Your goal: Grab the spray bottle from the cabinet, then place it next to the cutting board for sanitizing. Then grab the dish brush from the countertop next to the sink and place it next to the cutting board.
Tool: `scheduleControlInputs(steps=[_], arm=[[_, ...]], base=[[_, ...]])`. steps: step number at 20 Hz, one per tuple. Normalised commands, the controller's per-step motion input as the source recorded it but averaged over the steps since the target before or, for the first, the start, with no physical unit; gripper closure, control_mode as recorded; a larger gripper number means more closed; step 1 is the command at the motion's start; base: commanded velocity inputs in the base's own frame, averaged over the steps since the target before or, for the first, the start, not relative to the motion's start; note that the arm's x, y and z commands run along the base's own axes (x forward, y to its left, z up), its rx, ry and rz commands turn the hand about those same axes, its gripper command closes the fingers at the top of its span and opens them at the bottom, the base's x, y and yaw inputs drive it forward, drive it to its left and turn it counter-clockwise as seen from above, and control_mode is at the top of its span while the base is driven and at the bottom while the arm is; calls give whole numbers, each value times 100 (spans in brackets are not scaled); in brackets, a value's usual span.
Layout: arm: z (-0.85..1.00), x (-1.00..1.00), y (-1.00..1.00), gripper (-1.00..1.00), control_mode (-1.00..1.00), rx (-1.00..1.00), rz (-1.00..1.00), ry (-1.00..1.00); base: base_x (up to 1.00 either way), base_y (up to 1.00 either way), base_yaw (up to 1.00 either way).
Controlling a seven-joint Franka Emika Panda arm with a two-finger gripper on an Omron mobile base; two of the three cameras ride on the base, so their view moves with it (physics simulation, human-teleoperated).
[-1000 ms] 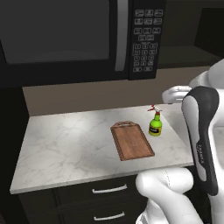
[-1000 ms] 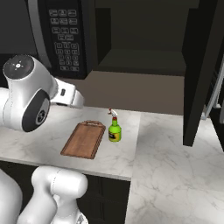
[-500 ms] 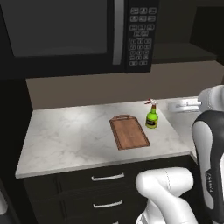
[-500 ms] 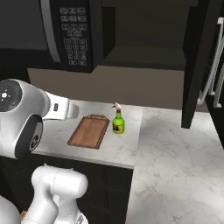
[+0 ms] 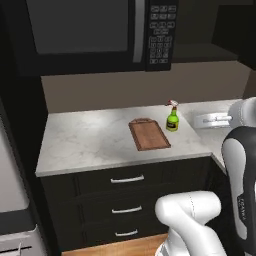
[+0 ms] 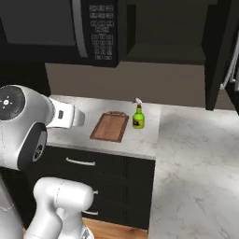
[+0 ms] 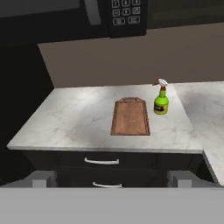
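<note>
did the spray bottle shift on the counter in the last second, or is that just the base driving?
No. The spray bottle stands upright beside the cutting board near its handle end, as before; the whole picture shifted, so the camera moved.

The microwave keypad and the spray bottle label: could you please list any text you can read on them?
Microwave keypad: pale marks on the buttons, too small and blurred to read.
Spray bottle label: dark patch, no legible text.
No other writing can be read.
</note>
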Motion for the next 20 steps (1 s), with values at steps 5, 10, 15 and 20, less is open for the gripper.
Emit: scheduleControlInputs(steps=[5,10,15,20], arm=[[0,0,0,-100,100,0,0,0],[0,0,0,-100,100,0,0,0],[0,0,0,-100,100,0,0,0],[0,0,0,-100,100,0,0,0]], base=[[-36,95,0],[-15,100,-1],[-31,71,-34],[-18,10,-80]])
